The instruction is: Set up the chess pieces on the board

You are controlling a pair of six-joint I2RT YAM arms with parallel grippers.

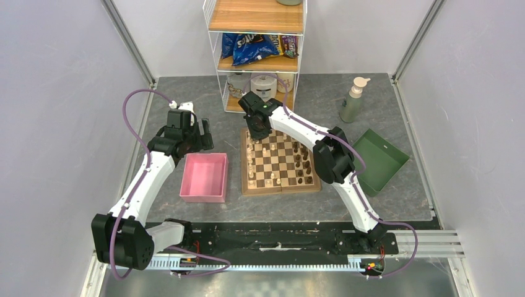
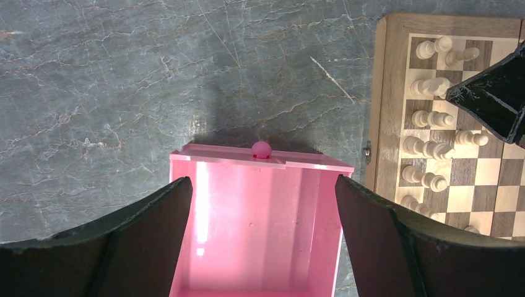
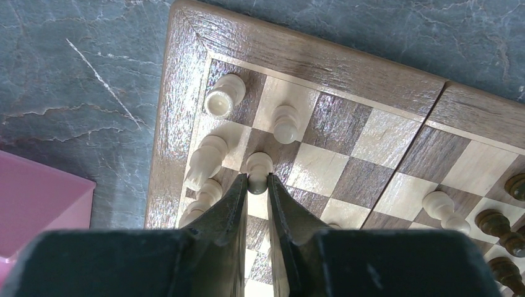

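The right arm reaches forward from its base and bends at the elbow over the board. Its wrist points down at the far left corner. The right end effector is nearly closed, its two fingers pinching the neck of one cream piece in the second file from the board's left edge. I cannot tell whether that piece rests on its square or is lifted.

The left arm stretches up the left side, and its wrist hangs above the far end of the pink tray. The left end effector is spread wide and grips nothing.

The chess pieces stand in rows, the cream ones along the board's left side and the dark ones along its right.

The surface is grey and veined like stone. A green tray lies right of the board, with a pump bottle beyond it. A wire shelf holding snack bags stands at the back. Pale walls close in both sides.
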